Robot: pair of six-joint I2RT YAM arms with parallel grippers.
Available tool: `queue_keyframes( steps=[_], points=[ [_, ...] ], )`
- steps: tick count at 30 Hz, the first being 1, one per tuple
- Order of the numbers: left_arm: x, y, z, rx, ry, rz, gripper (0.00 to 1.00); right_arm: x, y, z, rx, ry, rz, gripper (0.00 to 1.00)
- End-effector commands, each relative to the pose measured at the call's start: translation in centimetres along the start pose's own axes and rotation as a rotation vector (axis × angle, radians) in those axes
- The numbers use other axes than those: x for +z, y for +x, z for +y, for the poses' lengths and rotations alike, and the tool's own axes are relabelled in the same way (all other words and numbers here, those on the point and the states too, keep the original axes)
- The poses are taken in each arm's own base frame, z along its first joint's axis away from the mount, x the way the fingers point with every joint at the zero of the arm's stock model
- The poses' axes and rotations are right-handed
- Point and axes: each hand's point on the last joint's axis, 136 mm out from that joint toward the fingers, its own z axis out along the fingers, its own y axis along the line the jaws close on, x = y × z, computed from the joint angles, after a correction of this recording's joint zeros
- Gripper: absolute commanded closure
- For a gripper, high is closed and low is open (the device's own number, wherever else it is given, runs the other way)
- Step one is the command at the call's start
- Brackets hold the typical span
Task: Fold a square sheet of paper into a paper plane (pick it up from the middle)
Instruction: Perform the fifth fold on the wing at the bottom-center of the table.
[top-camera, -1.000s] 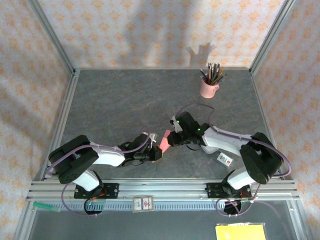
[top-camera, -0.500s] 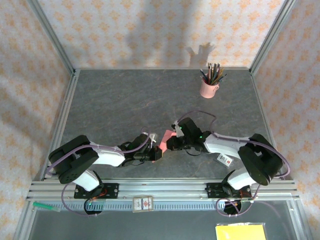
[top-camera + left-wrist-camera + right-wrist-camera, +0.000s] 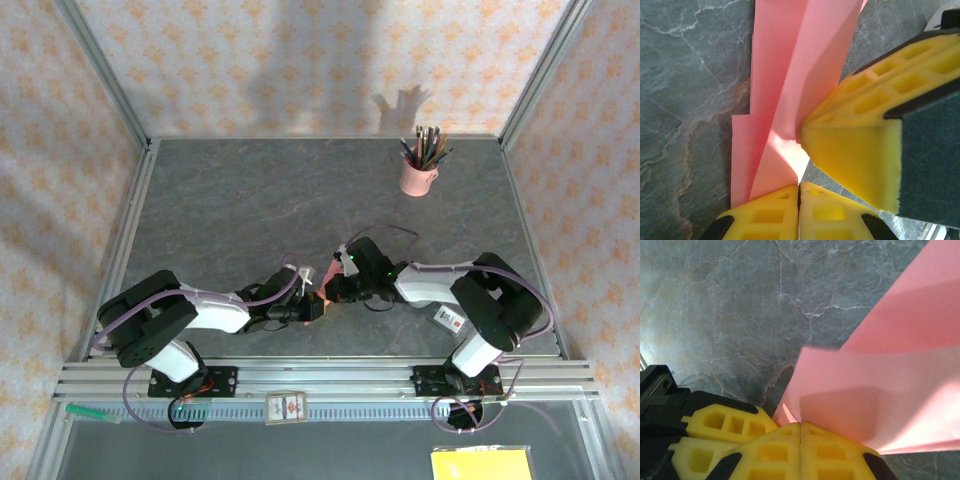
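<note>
The dark marbled tabletop (image 3: 250, 200) carries the work near its front edge, where both arms reach inward so that their tips meet between the two bases. The left hand (image 3: 799, 187) is nearly closed, its yellow pads pinching one edge of the square sheet of paper (image 3: 790, 75), which is folded into long overlapping flaps. This looks like an anchoring grip that holds the layers together. The right hand (image 3: 800, 427) is clamped shut on the same sheet, just beside the left one, probably to press a crease sharp. The paper lies between the two hands, low over the tabletop; whether it touches I cannot tell.
</note>
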Motion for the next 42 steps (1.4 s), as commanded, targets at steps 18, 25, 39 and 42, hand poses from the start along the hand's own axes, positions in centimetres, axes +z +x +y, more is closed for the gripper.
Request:
queue_keyframes(
  steps=[18,25,39,42],
  points=[
    [-0.2,5.1,6.4,-0.069,-0.213,0.158,0.9,1.5,-0.7,-2.4,-0.049,0.08,0.021,0.96],
    [-0.4,5.6,6.9,-0.087,-0.22,0.17,0.95,1.1,-1.2,-3.4,-0.043,0.089,0.016,0.96],
    [-0.8,6.7,7.7,-0.112,-0.222,0.192,1.0,0.1,-2.4,-5.5,-0.032,0.112,-0.007,0.96],
    [-0.8,6.6,7.7,-0.112,-0.225,0.191,1.0,-0.2,-2.8,-5.9,-0.023,0.113,-0.019,0.96]
  ],
)
